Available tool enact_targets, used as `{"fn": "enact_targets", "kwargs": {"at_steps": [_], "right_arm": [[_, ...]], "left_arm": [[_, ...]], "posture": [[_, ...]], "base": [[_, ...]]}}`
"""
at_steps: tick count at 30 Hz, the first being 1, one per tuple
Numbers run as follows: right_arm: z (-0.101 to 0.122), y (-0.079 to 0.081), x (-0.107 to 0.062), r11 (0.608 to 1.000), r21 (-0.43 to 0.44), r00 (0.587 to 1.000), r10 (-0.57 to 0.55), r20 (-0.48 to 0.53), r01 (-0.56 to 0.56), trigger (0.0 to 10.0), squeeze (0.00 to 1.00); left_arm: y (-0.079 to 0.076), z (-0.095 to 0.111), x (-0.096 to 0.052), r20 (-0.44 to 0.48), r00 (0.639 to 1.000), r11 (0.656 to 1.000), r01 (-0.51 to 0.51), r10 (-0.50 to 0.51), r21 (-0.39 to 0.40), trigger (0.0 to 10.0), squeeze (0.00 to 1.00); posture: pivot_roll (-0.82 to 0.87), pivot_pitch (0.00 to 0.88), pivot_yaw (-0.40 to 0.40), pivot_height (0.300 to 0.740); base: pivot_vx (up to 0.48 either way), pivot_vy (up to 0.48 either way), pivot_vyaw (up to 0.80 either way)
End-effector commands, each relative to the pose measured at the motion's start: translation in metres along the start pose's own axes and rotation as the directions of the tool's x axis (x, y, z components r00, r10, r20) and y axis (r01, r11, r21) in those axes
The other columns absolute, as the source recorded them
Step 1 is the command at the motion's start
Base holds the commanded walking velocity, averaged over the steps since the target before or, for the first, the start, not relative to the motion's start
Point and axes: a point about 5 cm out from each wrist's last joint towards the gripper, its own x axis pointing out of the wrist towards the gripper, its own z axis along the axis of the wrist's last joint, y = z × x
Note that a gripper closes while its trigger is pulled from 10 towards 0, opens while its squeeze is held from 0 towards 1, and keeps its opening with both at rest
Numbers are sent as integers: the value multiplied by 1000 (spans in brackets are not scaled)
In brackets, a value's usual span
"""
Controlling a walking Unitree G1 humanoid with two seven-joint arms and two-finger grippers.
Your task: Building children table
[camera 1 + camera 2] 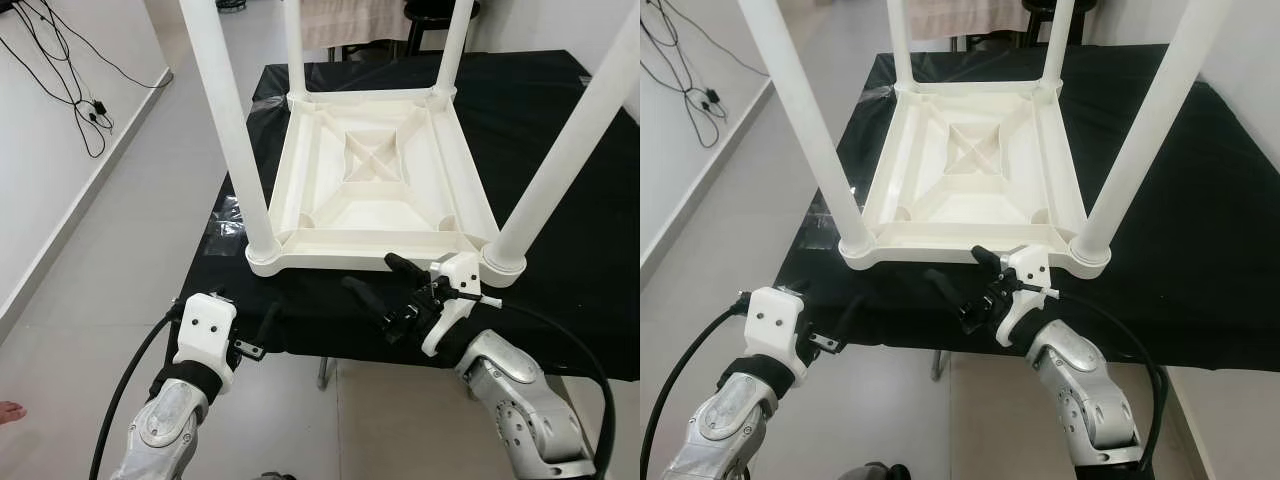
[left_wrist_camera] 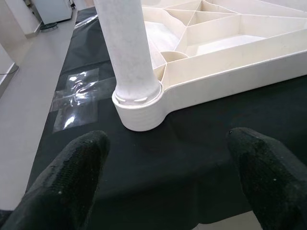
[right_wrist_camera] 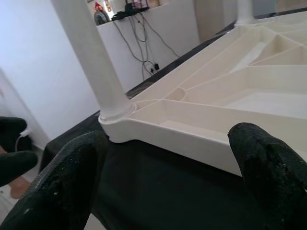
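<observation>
The white plastic children's table (image 1: 375,180) lies upside down on a black-draped worktable (image 1: 560,130), all four round legs standing up from its corner sockets. The right gripper (image 1: 392,288) hovers wide open just at the near rim; the left gripper (image 1: 262,332), also open and empty, hangs by the cloth's front edge. A careless push on that rim could slide the light frame across the slippery cloth, or tip a leg (image 1: 228,120) that may not be fully seated, though the socket fit is hard to judge. The underside is ribbed, smooth and glossy.
</observation>
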Motion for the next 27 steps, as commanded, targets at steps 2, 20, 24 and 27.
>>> {"fn": "enact_targets", "kwargs": {"at_steps": [2,20,24,27], "right_arm": [[-4,-3,-2,999,2,999,-35,-8,35,10000,0],[-7,-5,-3,998,-8,998,-59,-11,59,10000,0],[-7,-4,-3,998,-6,998,-59,-9,59,10000,0],[-8,-4,-2,998,-3,998,-57,-10,57,10000,0]], "left_arm": [[2,-3,-3,-20,1000,1000,-10,10,-12,10000,0],[18,3,-5,30,997,996,-69,70,-52,10000,1000],[24,-2,-8,10,994,992,-108,108,-67,10000,1000],[31,-7,-13,-3,989,986,-147,148,-82,10000,1000]], "posture": [[13,128,13,740],[30,118,35,740],[30,115,38,740],[36,115,34,740]], "base": [[0,0,0],[0,0,0],[0,0,0],[0,0,0]]}}
